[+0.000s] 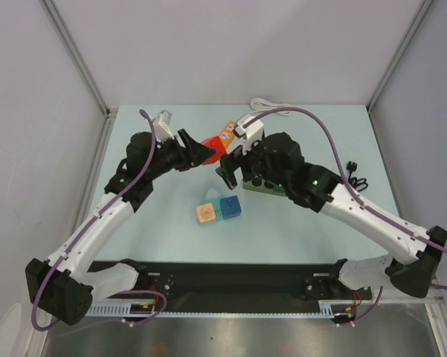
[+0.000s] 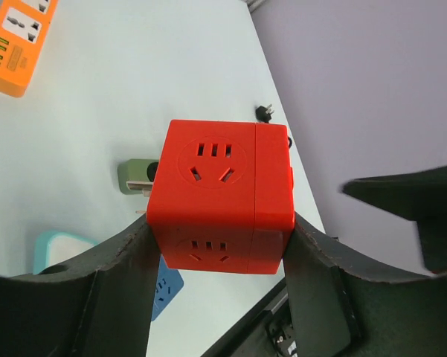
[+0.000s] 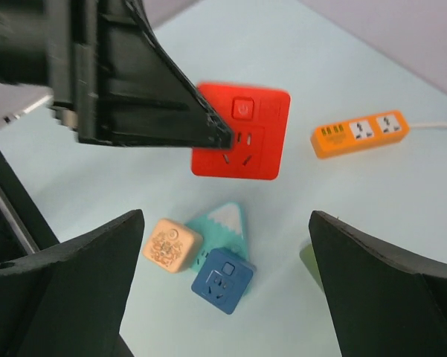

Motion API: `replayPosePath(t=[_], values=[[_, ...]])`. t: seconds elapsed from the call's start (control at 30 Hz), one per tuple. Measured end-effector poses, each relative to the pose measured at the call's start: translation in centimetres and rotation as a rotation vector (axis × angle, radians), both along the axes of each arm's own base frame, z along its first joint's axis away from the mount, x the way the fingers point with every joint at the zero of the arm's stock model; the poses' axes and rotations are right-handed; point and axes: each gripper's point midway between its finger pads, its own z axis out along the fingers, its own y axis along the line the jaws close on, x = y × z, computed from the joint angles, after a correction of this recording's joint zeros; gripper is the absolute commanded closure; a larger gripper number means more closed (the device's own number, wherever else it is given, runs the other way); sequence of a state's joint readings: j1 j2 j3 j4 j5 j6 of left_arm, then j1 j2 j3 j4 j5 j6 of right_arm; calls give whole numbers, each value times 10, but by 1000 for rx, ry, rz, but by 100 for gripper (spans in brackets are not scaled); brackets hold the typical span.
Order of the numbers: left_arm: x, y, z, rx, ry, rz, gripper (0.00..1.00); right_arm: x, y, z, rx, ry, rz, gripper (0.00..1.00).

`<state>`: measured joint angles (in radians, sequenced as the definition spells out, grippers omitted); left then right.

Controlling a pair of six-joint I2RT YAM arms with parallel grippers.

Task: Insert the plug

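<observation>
The black plug [image 1: 352, 166] lies on the table [image 1: 297, 223] near its right edge, well apart from both grippers. The red socket cube [image 2: 219, 197] is up off the table, clamped in the left gripper [image 2: 219, 249]. The right gripper [image 3: 223, 223] hangs near the cube, jaws spread wide and empty. An orange power strip [image 3: 361, 132] lies behind.

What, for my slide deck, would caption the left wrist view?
Left gripper holds a red socket cube by two opposite sides; an orange power strip lies on the table beyond.
</observation>
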<state>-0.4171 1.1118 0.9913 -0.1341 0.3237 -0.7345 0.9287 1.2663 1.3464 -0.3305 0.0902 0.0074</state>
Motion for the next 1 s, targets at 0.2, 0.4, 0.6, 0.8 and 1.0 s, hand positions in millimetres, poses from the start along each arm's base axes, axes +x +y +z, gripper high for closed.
replayPosePath(t=[0.2,0.4,0.6,0.8,1.0], values=[[-7,6,15,-11,-45,13,100,8,17,-34,-78,53,1,0],[-11,6,9,-10,-34,11,100,15,31,-36,-73,31,11,0],[-13,6,7,-13,-28,9,100,28,47,-34,-60,-13,-2,0],[-14,8,13,-35,-47,29,100,38,56,-42,-83,-29,1,0],[-15,9,18,-65,-65,35,100,44,58,-41,-81,-54,25,2]])
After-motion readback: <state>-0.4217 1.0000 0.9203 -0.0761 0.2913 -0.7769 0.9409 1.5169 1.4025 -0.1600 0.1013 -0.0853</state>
